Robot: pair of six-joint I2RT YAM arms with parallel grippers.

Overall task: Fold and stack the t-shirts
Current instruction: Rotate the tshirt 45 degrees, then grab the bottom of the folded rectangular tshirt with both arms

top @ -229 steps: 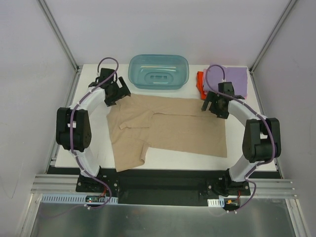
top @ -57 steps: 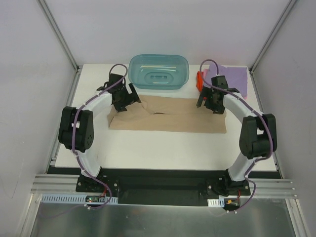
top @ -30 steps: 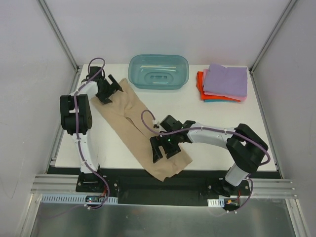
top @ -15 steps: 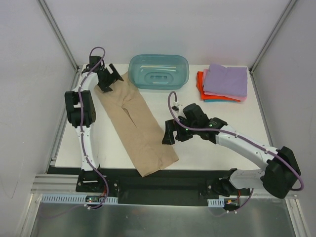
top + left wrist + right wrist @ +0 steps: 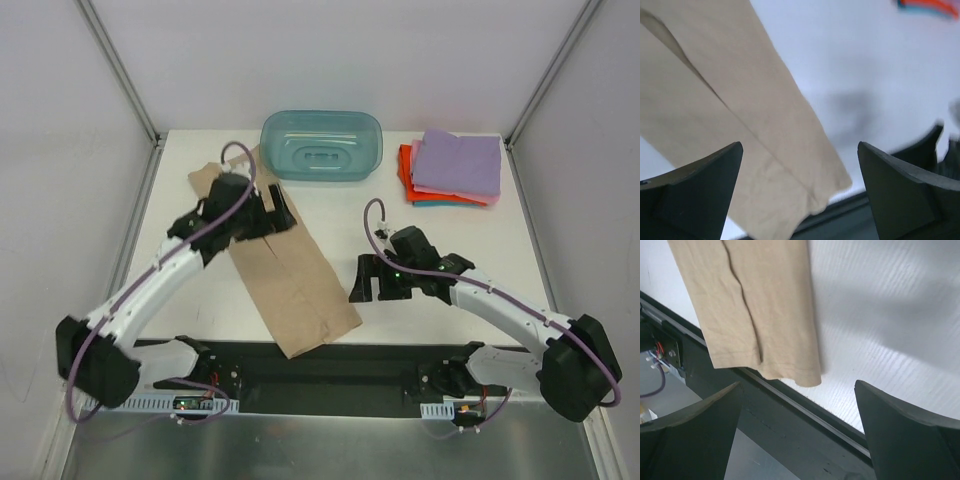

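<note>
Tan t-shirt lies folded into a long strip, running diagonally from the far-left part of the desk to its near edge, with the end hanging over. Stacked t-shirts sit in the far-right corner. Your left gripper is over the strip, released and empty. Your right gripper, also released, is over bare desk just right of the strip.

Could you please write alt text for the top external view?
A tan t-shirt, folded into a long strip, lies diagonally across the white table. Both claws are open: the left claw above the strip, the right claw beside it. A teal tub and stacked shirts sit behind.
</note>
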